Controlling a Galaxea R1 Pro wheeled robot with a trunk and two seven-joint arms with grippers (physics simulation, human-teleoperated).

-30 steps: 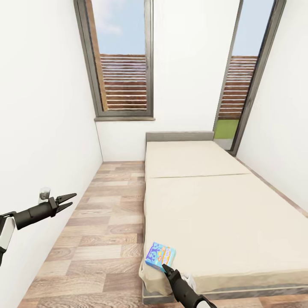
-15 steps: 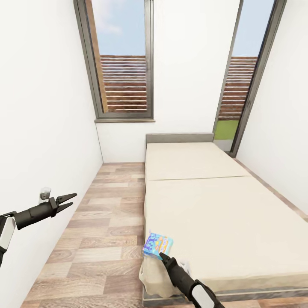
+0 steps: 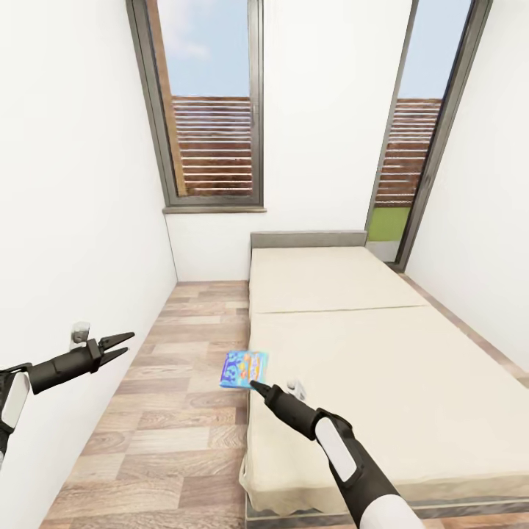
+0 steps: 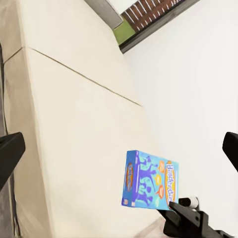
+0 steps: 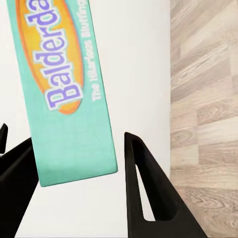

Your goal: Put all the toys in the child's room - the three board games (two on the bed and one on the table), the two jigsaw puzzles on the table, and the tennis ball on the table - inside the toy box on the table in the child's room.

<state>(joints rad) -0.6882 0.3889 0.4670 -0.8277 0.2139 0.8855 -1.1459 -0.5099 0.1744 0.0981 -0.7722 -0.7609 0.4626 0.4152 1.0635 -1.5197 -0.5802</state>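
A blue cartoon-printed board game point(image 3: 244, 369) hangs in the air over the left edge of the bed point(image 3: 382, 353), with my right gripper point(image 3: 254, 384) shut on its lower edge. The left wrist view shows the same board game point(image 4: 151, 179) upright above the beige mattress point(image 4: 74, 124). In the right wrist view its teal side point(image 5: 64, 94) sits between my dark fingers point(image 5: 144, 188). My left gripper point(image 3: 122, 342) hovers open and empty near the left wall, well apart from the box.
A strip of wood plank floor point(image 3: 176, 382) runs between the white left wall and the bed. The grey headboard point(image 3: 308, 238) stands at the far end under tall dark-framed windows point(image 3: 213, 110). A small white fitting point(image 3: 78, 332) sits on my left arm.
My right arm has lifted the blue board game off the bed's near corner and carried it up and to the left. The mattress corner has kept its shape. The left arm has barely moved.
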